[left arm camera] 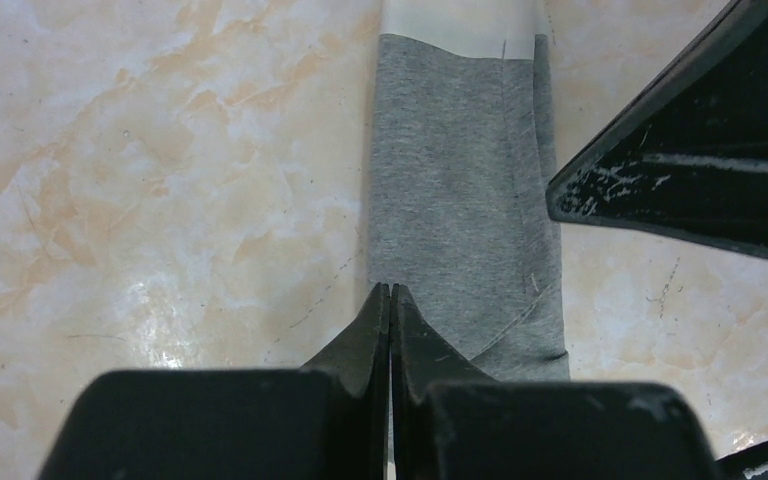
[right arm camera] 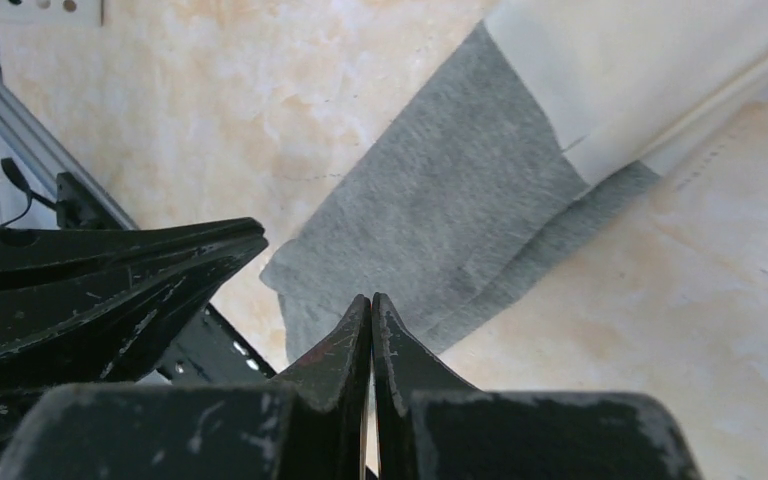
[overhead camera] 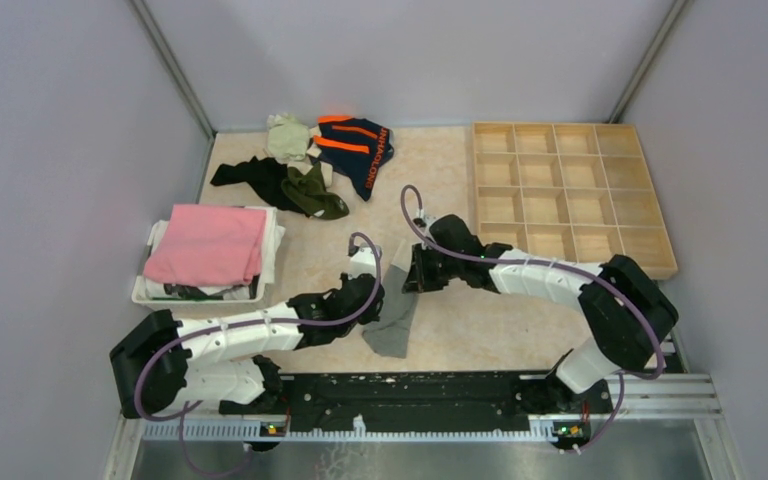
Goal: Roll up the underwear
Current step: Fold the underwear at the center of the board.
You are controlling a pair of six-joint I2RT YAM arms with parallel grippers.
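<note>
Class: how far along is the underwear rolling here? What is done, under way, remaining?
Done: the grey underwear lies folded into a narrow strip. In hand: the left gripper and right gripper, both shut, sit at it; no roll yet. Left: rolling it, then the pile of underwear at the back.

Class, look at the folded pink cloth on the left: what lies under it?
Under the pink cloth lie white folded fabrics, all stacked in a white bin; a dark item peeks out at the near edge. How many layers, and the bin's inside, are covered.
</note>
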